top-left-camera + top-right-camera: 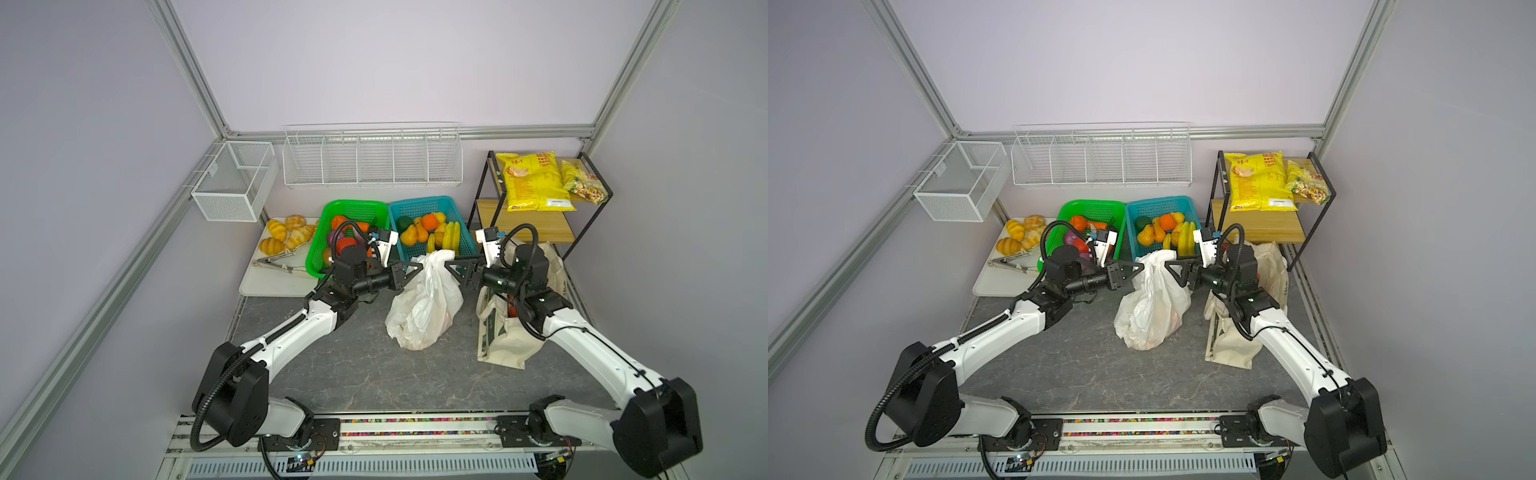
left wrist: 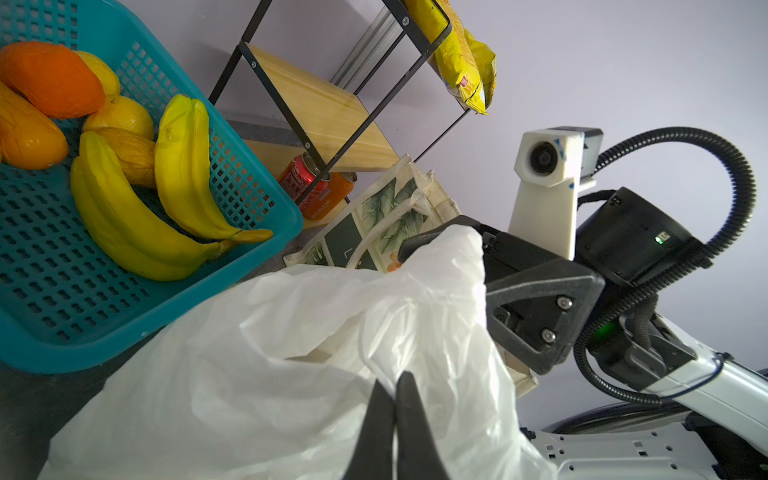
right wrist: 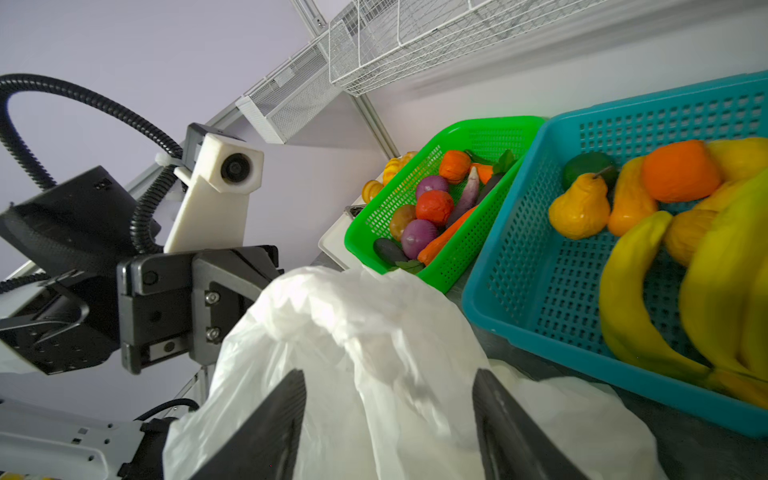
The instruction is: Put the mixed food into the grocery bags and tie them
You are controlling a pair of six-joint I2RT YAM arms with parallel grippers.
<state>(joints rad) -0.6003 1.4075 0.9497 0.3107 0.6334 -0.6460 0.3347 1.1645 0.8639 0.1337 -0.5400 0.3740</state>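
Left wrist view had the white plastic bag (image 2: pixel 291 353) filling its lower half, so nothing inside it could be made out. In both top views only a faint orange tint showed through the film low down. The canvas tote (image 1: pixel 503 336) stood just to the right of it on the tabletop (image 1: pixel 353 374). The right arm covered most of the tote's mouth, and something red showed at the opening, too hidden to name.

Behind the bag sat a teal basket (image 1: pixel 419 200) holding bananas (image 1: pixel 451 237) and other fruit. It touched a green basket (image 1: pixel 353 203) of vegetables, which the left arm's wrist partly blocked. Further left, a white tray (image 1: pixel 274 286) carried bread rolls (image 1: pixel 286 235) and tongs (image 1: pixel 276 262). A shelf (image 1: pixel 523 226) at the back right bore a yellow chip bag (image 1: pixel 536 183), and two cans (image 2: pixel 305 183) stood beneath it.

Both arms reached forward and turned inward, so the hands faced each other across the bag's bunched top. The left hand (image 2: pixel 392 380) had its fingers together, clamped on a fold of the plastic near the top. The right hand (image 3: pixel 388 374) had its fingers spread wide with the crumpled top lying between them. Whether either finger touched the film could not be told.
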